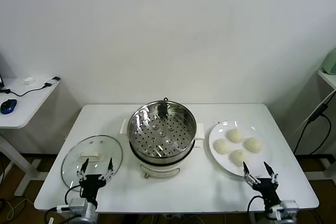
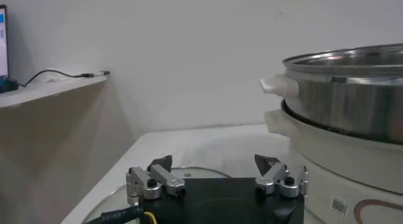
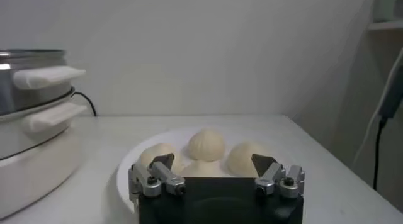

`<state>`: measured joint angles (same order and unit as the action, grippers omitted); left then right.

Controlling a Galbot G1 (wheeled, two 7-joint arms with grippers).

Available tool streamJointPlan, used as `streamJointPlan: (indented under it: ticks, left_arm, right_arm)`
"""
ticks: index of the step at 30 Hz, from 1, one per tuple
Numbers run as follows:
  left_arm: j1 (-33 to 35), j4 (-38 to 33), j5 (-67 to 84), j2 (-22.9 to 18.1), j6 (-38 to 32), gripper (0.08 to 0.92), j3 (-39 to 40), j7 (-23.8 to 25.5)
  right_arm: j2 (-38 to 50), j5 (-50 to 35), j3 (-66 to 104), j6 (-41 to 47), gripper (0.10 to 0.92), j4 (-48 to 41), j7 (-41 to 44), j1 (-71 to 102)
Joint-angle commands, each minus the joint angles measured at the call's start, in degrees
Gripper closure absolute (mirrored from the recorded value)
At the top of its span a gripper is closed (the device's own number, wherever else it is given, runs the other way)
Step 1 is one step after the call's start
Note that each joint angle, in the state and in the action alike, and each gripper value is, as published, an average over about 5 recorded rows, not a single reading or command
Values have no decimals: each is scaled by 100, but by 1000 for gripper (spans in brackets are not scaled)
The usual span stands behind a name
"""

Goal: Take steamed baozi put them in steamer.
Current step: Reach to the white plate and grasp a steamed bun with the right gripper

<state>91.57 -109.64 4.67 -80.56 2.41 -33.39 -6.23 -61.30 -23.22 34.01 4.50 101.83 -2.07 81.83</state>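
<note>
Overhead head view; low, perhaps table-level, wrists

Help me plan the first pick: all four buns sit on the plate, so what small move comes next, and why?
Probably ease the open right gripper forward and down over the nearest baozi. It hovers just short of the plate, the steamer stands uncovered and empty, and the left gripper waits over the glass lid.

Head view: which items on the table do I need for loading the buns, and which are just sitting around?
Needed:
steamed baozi, four on the white plate
steamer, uncovered
right gripper, open, near the plate

Not needed:
glass lid, lying flat
left gripper, open, over the lid
blue mouse on the side table
</note>
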Motion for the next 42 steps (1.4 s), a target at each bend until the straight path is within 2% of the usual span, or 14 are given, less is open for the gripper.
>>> streamJointPlan:
  ticks: [1, 4, 8, 12, 18, 23, 27, 32, 37, 42]
  left_arm:
    - [-16, 23, 27, 55, -7, 177, 24, -2]
    - [-32, 14, 28, 62, 3, 177, 37, 1]
    - [-57, 22, 24, 61, 14, 177, 44, 2]
    - [-69, 47, 23, 66, 20, 177, 54, -3]
    - [-82, 89, 3, 58, 45, 177, 65, -6]
    - [-89, 148, -4, 49, 31, 177, 72, -11]
    - [-103, 209, -2, 41, 14, 177, 85, -19]
    - [-113, 272, 3, 38, -5, 177, 94, -24]
    - [-127, 331, 23, 32, -10, 177, 74, -28]
    - [-146, 378, 38, 35, -28, 177, 60, -32]
  right_arm:
    - [1262, -53, -606, 929, 203, -858, 237, -2370]
    - [1840, 50, -1206, 960, 203, -1354, 933, -3113]
    - [2846, 423, -2416, 947, 203, -2003, 2433, -4086]
    - [3539, 736, -3896, 570, 203, -2629, 3840, -5261]
    - [3871, 960, -6300, -159, 203, -3430, 5997, -7457]
    - [3687, 1142, -8502, -462, 203, -3837, 7133, -9288]
    - [3298, 1052, -9981, -476, 203, -4073, 7441, -10384]
    - [2622, 912, -11062, -282, 203, -4434, 7232, -10839]
    - [2075, 688, -11096, 264, 203, -4575, 6674, -10572]
    - [1595, 977, -10653, 478, 203, -4917, 6339, -10075]
